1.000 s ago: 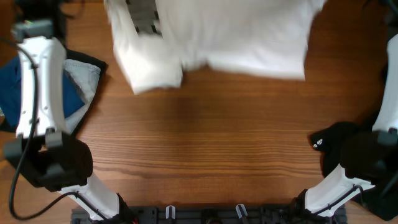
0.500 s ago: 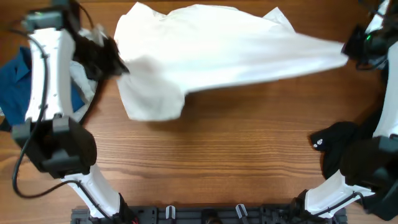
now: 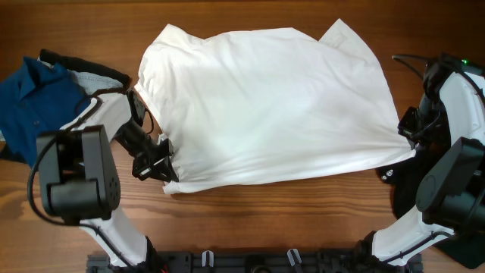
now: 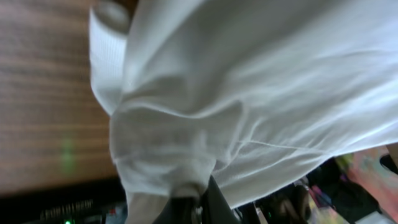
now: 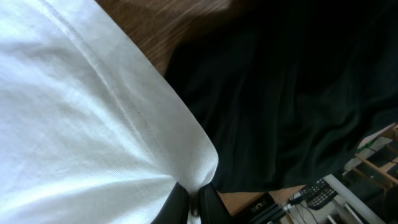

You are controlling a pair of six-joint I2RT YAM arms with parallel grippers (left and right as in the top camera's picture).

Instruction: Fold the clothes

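The white T-shirt [image 3: 265, 106] lies spread across the table, plain side up, no print showing. My left gripper [image 3: 161, 165] is shut on its front left corner; the left wrist view shows white cloth [image 4: 236, 106] bunched in the jaws [image 4: 189, 198]. My right gripper [image 3: 405, 129] is shut on the shirt's right front corner; the right wrist view shows the hem [image 5: 124, 124] pinched in the jaws [image 5: 194, 200].
A blue shirt [image 3: 34, 106] with a pale grey garment [image 3: 95, 82] lies at the left edge. A black garment [image 3: 413, 178] lies at the right edge under my right arm, and it also shows in the right wrist view [image 5: 292, 87]. Bare wood runs along the front.
Both grippers pulled the shirt from the far edge toward the front and laid it out flat. The left gripper came forward and right, the right gripper came forward.
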